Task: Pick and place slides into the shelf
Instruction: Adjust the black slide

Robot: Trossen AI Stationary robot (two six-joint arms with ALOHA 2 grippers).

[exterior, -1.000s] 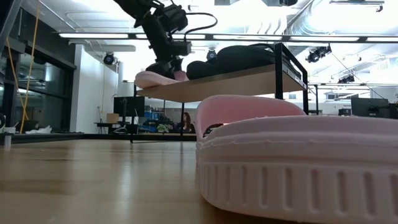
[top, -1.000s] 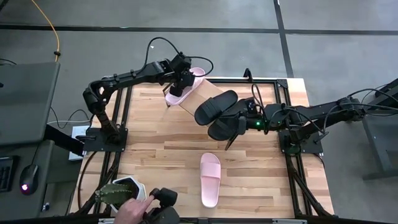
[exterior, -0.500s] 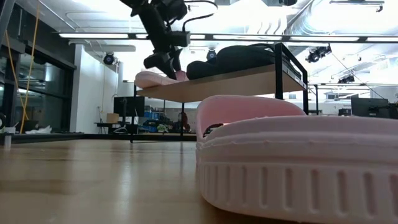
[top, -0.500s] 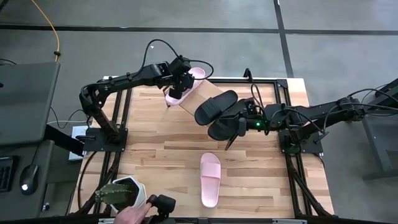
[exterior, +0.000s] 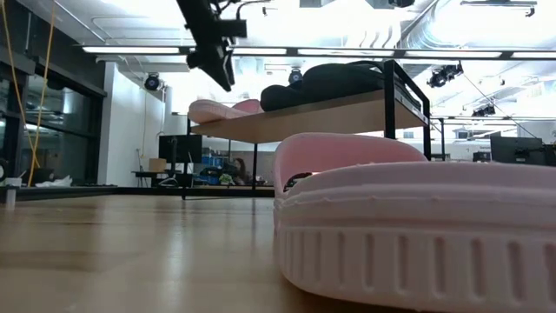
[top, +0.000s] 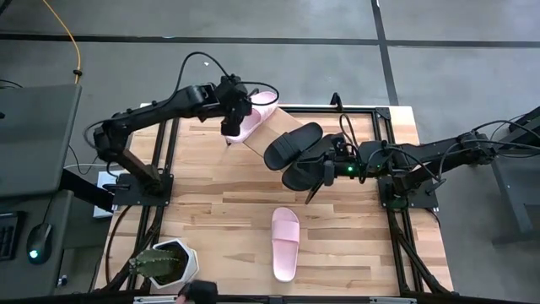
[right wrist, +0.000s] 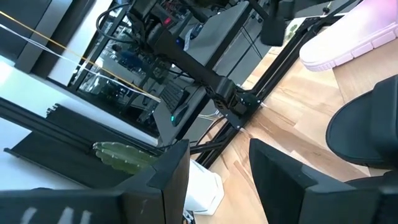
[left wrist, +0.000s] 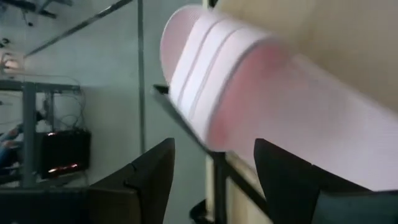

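Left gripper [top: 228, 127] hangs spread, empty, just beside pink slide [top: 253, 116] on shelf [top: 283, 125]. It should clear straight up. Last pink slide [top: 285, 244] lies well apart on tabletop [top: 211, 211]; right gripper [top: 325, 171] open, idle.

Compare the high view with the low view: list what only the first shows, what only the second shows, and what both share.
Only the high view: the right gripper beside the two black slides, a potted cactus, the whole table.
Only the low view: the room's ceiling lights.
Both: the open left gripper, the shelf, one pink slide on the shelf, another pink slide on the table.
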